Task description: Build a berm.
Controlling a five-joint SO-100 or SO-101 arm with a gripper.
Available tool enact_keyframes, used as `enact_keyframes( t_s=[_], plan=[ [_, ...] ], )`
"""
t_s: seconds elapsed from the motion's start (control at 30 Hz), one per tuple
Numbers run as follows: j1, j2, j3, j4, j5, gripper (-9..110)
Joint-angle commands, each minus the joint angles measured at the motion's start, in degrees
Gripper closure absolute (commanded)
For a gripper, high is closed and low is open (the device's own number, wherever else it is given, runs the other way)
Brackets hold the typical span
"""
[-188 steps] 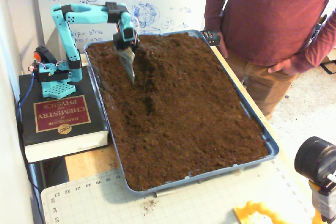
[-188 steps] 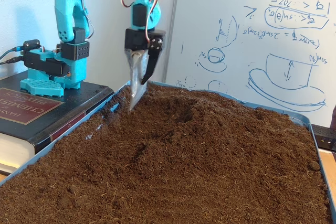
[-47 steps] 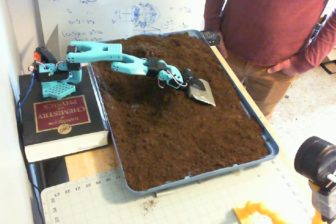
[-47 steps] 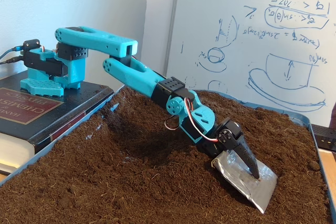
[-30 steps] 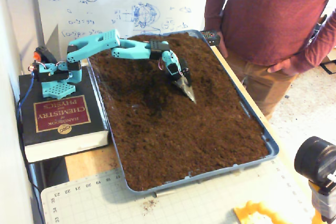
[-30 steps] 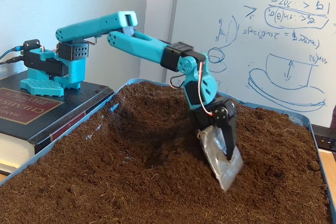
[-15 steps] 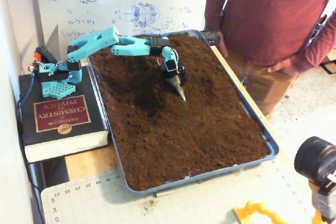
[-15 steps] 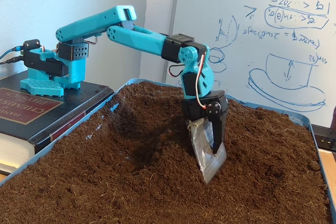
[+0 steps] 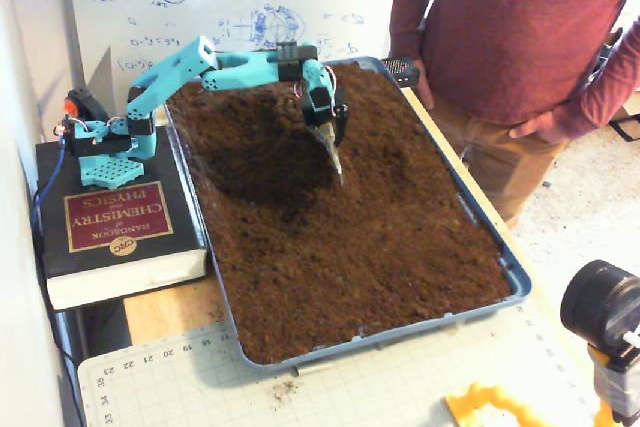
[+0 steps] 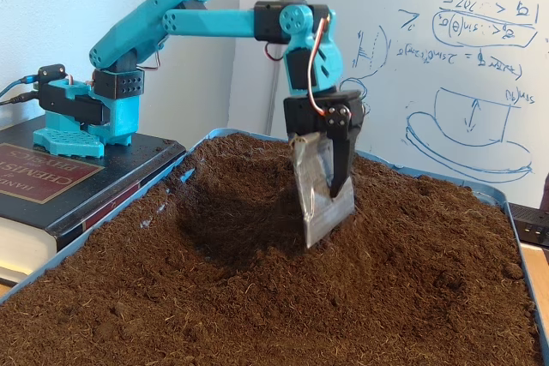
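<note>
Gripper (image 10: 330, 199) hangs pinching a metal scoop (image 10: 322, 190), blade down, tip just above the soil. At its 9 o'clock lies a shadowed hollow (image 10: 223, 220); the berm (image 10: 412, 212) rises at 3 o'clock, its long axis seemingly running toward the whiteboard (image 10: 446, 66).

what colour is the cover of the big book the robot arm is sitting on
The book has a black cover with a dark red title panel, clearest in the higher fixed view.

Soil (image 9: 340, 227): dark brown. Arm (image 10: 214, 21): turquoise, black joints. Scoop (image 10: 319, 190): silver. Tray (image 9: 515, 272): blue. Book (image 9: 110, 217): black, maroon cover. Shirt (image 9: 500, 17): maroon.
</note>
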Motion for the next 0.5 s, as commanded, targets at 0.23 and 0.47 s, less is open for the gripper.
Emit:
enact_keyframes(
  t_s=[0.23,0.47],
  plan=[
    [-4.0,13.7,-5.5,-11.2,18.5,101],
    [-12.0,3.6,-6.3,-37.4,21.1,101]
  ],
)
